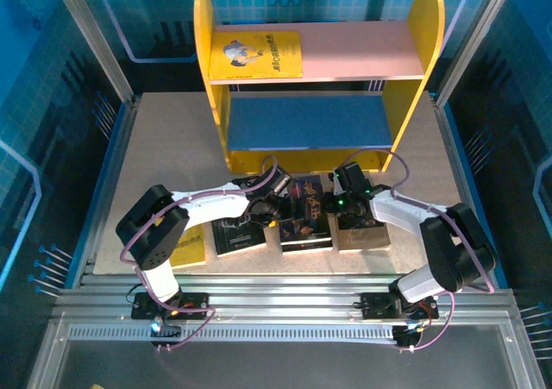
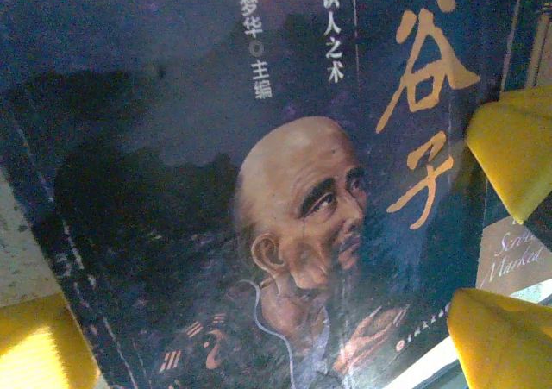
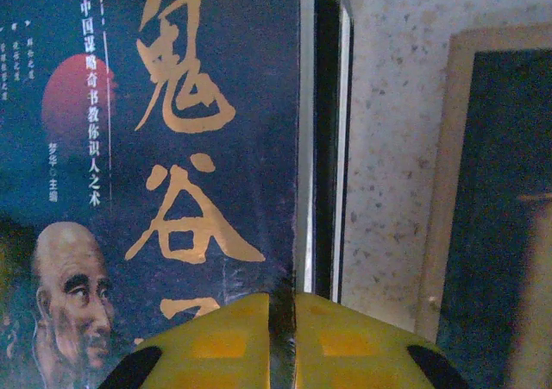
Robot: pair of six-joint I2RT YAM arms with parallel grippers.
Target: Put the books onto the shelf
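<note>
The dark portrait book lies flat mid-table in front of the shelf. My right gripper is shut on the right edge of its cover; a dark strip of cover shows between the yellow fingers. My left gripper hovers wide open over the same book, one finger to each side and nothing between them. A black book and a yellow book lie to the left, a brown book to the right. Another yellow book lies flat on the pink upper board.
The blue lower board holds nothing. A strip of speckled table separates the portrait book from the brown book. My two arms converge over the centre. Blue enclosure walls stand close on both sides.
</note>
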